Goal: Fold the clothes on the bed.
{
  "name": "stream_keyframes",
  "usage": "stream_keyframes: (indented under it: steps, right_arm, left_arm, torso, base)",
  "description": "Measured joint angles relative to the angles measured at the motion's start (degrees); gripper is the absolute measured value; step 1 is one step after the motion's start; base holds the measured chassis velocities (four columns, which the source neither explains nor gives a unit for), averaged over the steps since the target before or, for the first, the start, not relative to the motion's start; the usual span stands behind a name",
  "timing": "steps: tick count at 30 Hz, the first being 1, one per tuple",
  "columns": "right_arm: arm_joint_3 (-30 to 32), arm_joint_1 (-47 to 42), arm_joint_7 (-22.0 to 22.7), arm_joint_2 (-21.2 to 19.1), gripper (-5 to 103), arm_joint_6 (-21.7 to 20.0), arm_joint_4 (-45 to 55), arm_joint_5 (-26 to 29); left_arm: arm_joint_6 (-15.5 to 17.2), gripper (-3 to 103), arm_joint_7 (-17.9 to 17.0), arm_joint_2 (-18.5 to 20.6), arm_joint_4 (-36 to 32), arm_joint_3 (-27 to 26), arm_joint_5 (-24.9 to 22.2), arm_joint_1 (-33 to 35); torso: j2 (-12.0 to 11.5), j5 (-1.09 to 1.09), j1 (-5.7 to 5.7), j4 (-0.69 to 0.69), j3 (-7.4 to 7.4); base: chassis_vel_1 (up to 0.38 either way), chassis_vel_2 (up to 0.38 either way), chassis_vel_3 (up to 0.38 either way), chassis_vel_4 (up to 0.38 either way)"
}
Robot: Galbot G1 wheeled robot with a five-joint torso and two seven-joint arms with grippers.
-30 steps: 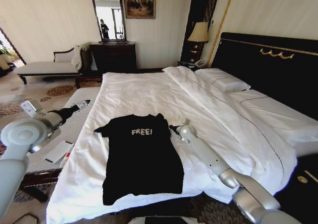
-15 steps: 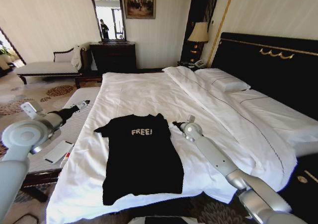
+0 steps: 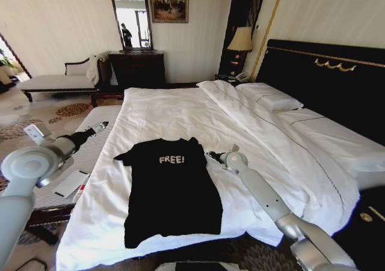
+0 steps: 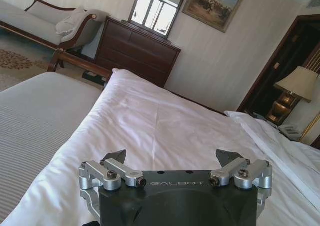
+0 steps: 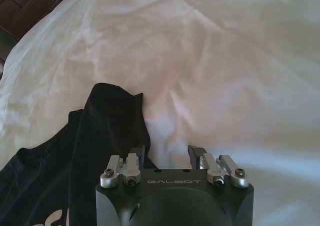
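The clothes, a black T-shirt (image 3: 171, 190) with white "FREE!" lettering, lie spread flat near the foot of the bed (image 3: 180, 112), collar toward the far wall. My right gripper (image 3: 212, 155) rests low over the white duvet just beside the shirt's right shoulder and sleeve. In the right wrist view this gripper (image 5: 167, 156) is open, one finger at the edge of the black sleeve (image 5: 112, 113) and white duvet between the fingers. My left gripper (image 3: 102, 125) hangs off the bed's left side, well apart from the shirt. It (image 4: 172, 158) is wide open with nothing between its fingers.
A striped bench (image 3: 90, 148) with a white card (image 3: 71, 182) stands along the bed's left side. Pillows (image 3: 271, 97) and a dark headboard (image 3: 325, 73) lie to the right. A chaise longue (image 3: 57, 82), dresser (image 3: 137, 66) and lamp (image 3: 240, 39) stand at the far wall.
My right arm has drifted slightly to the right, the gripper staying beside the shirt's right sleeve. The shirt and the left arm have not moved.
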Motion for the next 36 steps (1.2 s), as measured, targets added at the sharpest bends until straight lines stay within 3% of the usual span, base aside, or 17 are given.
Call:
stream_keyframes:
  steps: [8,10,11,14,16,23,25,28,36]
  right_arm:
    - [-3.1,3.9,-3.0,4.1,79,0.1,-6.0,-2.5]
    - [-4.2,4.8,-3.6,4.7,69,0.1,-6.9,-3.6]
    - [-4.2,4.8,-3.6,4.7,69,0.1,-6.9,-3.6]
    - [-5.1,5.2,-4.2,4.5,52,0.0,-6.9,-4.3]
    - [-5.3,5.2,-4.4,4.3,52,0.0,-6.8,-4.6]
    - [-5.9,5.5,-5.1,3.2,20,0.5,-6.4,-6.7]
    - [-6.0,5.6,-5.4,3.0,20,0.9,-6.4,-7.3]
    - [-6.6,5.6,-5.9,2.6,4,1.2,-5.9,-8.1]
    - [-9.2,5.2,-7.7,3.6,0,3.0,-2.7,-9.6]
  left_arm:
    - [-0.1,100,0.0,0.2,-0.3,-0.6,0.5,1.3]
    - [-0.3,100,0.1,0.4,-0.5,-1.2,0.5,1.9]
    - [-0.3,100,0.1,0.4,-0.5,-1.2,0.5,1.9]
    - [-0.5,100,0.2,0.4,-0.6,-1.5,0.9,2.5]
    - [-0.5,100,0.2,0.4,-0.6,-1.5,1.0,2.5]
    - [-0.7,100,0.4,-0.2,-0.6,-1.2,1.4,2.5]
    - [-0.8,100,0.4,-0.2,-0.7,-1.2,1.4,2.5]
    - [-0.9,100,0.4,-0.2,-0.7,-1.2,1.5,2.5]
    - [-1.2,100,0.6,-0.1,-0.6,-1.7,1.5,2.5]
  torso:
    - [0.0,0.00,0.01,0.04,0.00]
    - [0.0,0.00,0.00,0.04,0.00]
    - [0.0,0.00,0.00,0.04,0.00]
    - [0.0,0.01,0.00,0.01,0.00]
    - [0.0,0.01,0.00,0.01,0.00]
    - [0.0,0.01,0.00,0.01,0.01]
    - [0.0,0.01,0.00,0.01,0.00]
    - [0.0,0.01,0.01,0.01,0.01]
    - [0.0,0.01,0.00,0.02,0.00]
  base:
    - [0.000,0.000,0.000,0.000]
    - [0.000,0.000,0.000,0.000]
    - [0.000,0.000,0.000,0.000]
    - [0.000,0.000,0.000,0.000]
    - [0.000,0.000,0.000,0.000]
    - [0.000,0.000,0.000,0.000]
    - [0.000,0.000,0.000,0.000]
    - [0.000,0.000,0.000,0.000]
    - [0.000,0.000,0.000,0.000]
